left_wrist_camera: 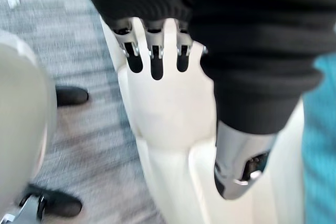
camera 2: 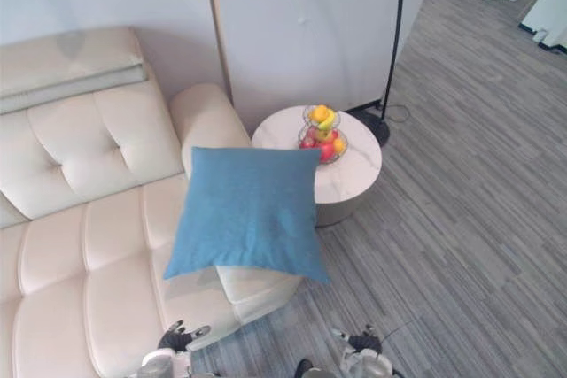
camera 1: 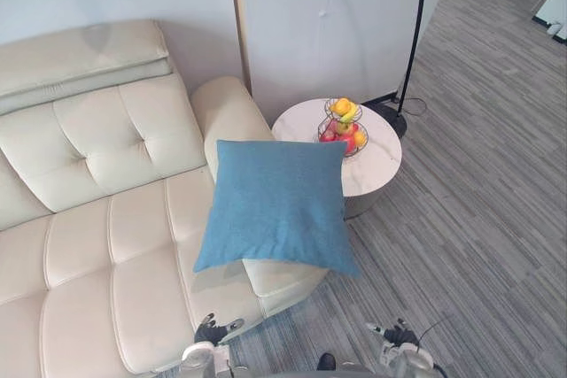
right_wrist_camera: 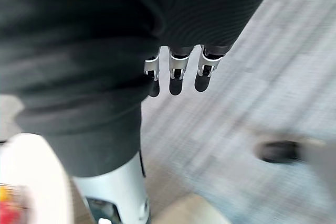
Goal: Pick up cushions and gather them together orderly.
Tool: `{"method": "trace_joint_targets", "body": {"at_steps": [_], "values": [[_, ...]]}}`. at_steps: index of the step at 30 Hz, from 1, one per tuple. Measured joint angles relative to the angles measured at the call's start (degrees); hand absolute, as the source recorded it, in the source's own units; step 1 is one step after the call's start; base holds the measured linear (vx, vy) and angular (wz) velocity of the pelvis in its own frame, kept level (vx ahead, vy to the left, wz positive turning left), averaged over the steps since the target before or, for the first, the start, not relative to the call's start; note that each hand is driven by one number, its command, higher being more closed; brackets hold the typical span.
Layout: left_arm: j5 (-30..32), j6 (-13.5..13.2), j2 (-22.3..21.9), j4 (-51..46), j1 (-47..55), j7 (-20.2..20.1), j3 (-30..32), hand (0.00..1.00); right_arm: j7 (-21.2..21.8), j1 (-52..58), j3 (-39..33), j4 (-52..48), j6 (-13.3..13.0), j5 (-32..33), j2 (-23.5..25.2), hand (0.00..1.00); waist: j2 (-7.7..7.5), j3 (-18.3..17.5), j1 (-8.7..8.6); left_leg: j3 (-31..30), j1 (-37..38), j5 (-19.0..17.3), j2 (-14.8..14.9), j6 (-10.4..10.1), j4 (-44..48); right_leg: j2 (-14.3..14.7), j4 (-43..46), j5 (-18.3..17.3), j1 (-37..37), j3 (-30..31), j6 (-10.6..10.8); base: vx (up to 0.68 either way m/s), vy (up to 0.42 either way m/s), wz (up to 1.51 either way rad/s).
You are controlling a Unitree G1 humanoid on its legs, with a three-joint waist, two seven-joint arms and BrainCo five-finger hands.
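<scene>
Blue cushion (camera 1: 276, 205) on sofa (camera 1: 97, 245) end — left robot hand (camera 1: 211, 334), right robot hand (camera 1: 396, 335) low, clear of it, both uncurled, empty.

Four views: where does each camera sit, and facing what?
Left eye view: on the head, looking down at the blue cushion on the sofa; left hand and right hand at the bottom.
Right eye view: beside it; shares that whole scene.
Left wrist view: along the left hand toward the sofa's edge.
Right wrist view: along the right hand toward the floor.
</scene>
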Motion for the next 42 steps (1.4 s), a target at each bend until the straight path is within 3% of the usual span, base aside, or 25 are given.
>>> {"method": "trace_joint_targets", "body": {"at_steps": [4,9,18,22,31,36,37,42], "values": [[-2.4,-0.2,4.0,-4.2,0.7,0.9,2.4,0.00,-1.2,-2.4,-2.1,-4.2,-0.5,0.6,-4.1,0.00,0.15,-0.1,-0.35,-0.7,-0.2,0.6,-0.2,0.2,-3.1,0.7,-2.7,2.8,-0.2,-0.5,-0.1,-0.13,0.034,0.09],[-4.7,-0.6,8.5,-8.2,0.8,1.1,5.4,0.00,-1.3,-3.6,-2.1,-6.5,-0.7,1.1,-5.5,0.00,-0.58,-0.6,-0.45,-1.3,-0.5,2.2,-1.2,0.8,-6.0,0.5,-5.5,5.1,-0.4,-0.4,0.5,-0.14,0.032,0.06],[-11.0,-1.3,10.4,-17.7,-2.2,3.4,6.8,0.00,-1.9,-7.8,1.0,-11.2,-0.8,5.8,-9.8,0.00,1.22,-1.2,-1.07,-2.8,-2.7,2.6,-2.0,0.8,-7.0,0.7,-7.4,5.1,-1.6,1.8,0.7,-0.02,0.004,0.07],[-12.6,-2.3,11.6,-19.3,-7.8,4.6,3.0,0.00,-2.6,-12.7,3.2,-11.5,-1.2,7.4,-9.8,0.00,1.29,-0.1,-1.00,-3.9,-5.2,4.0,-1.9,0.7,-6.4,0.8,-7.1,6.3,-3.6,0.5,0.3,0.09,-0.018,0.19],[-14.1,-3.6,12.1,-19.6,-29.1,5.9,-11.3,0.00,-4.0,-31.5,12.7,-10.6,-2.1,9.9,-9.4,0.00,1.44,9.9,0.61,-4.0,-15.9,4.0,-2.0,0.8,0.4,-0.6,-1.1,5.5,-12.9,0.9,-0.8,-0.01,-0.001,0.08],[-14.5,-3.5,11.0,-16.0,-35.4,7.0,-16.4,0.00,-6.0,-37.0,14.7,-9.7,-2.1,11.0,-8.1,0.00,1.45,12.3,0.71,-3.9,-20.6,4.0,-2.0,0.8,2.2,-1.5,4.1,3.9,-19.4,1.5,-1.1,-0.09,-0.013,-0.02],[-14.5,-3.5,10.2,-15.7,-36.3,7.1,-17.5,1.00,-6.4,-37.6,15.0,-9.7,-2.1,11.5,-7.3,1.00,1.41,12.4,0.78,-3.9,-21.6,4.0,-2.0,0.8,2.5,-1.8,5.6,3.5,-21.0,1.7,-1.2,-0.06,-0.005,0.00],[-14.4,-3.4,8.3,-15.4,-40.3,8.6,-20.1,1.00,-7.7,-40.2,17.4,-11.3,-2.2,11.8,-5.7,1.00,1.46,13.9,0.80,-3.6,-25.6,4.2,-1.7,1.0,4.1,-2.2,8.4,3.2,-25.5,2.2,-1.5,-0.10,-0.017,-0.01]]}}
